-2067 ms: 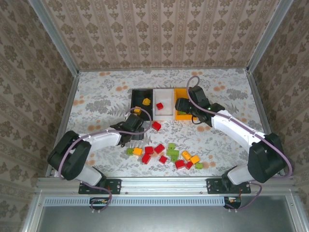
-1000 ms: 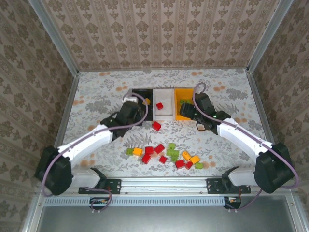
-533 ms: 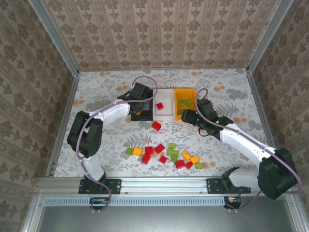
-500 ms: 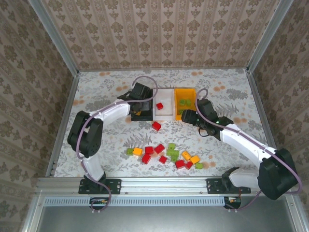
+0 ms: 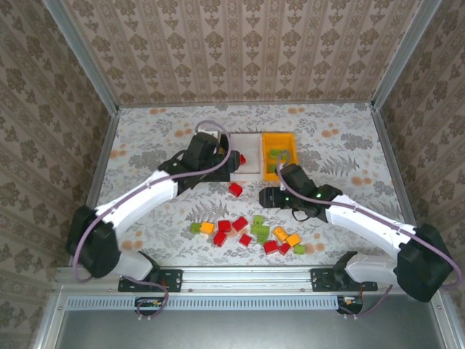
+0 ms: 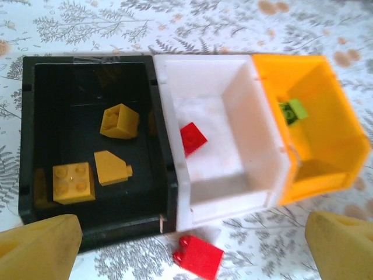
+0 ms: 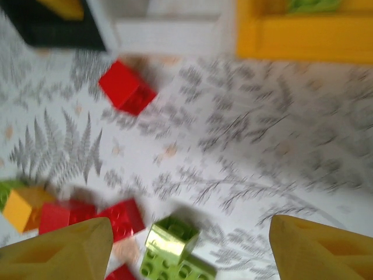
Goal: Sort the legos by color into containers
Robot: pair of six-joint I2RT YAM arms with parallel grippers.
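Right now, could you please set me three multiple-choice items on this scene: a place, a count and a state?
1. The loose red brick by the white bin lies: A behind it; B on the table before it; C right of it.
2. Yellow bricks in the black bin: A one; B five; C three.
3. Left gripper: A open; B shut on a brick; C shut, empty.
Answers: B, it rests at the bin's near wall; C, three show on the black floor; A, fingertips wide apart, nothing between.
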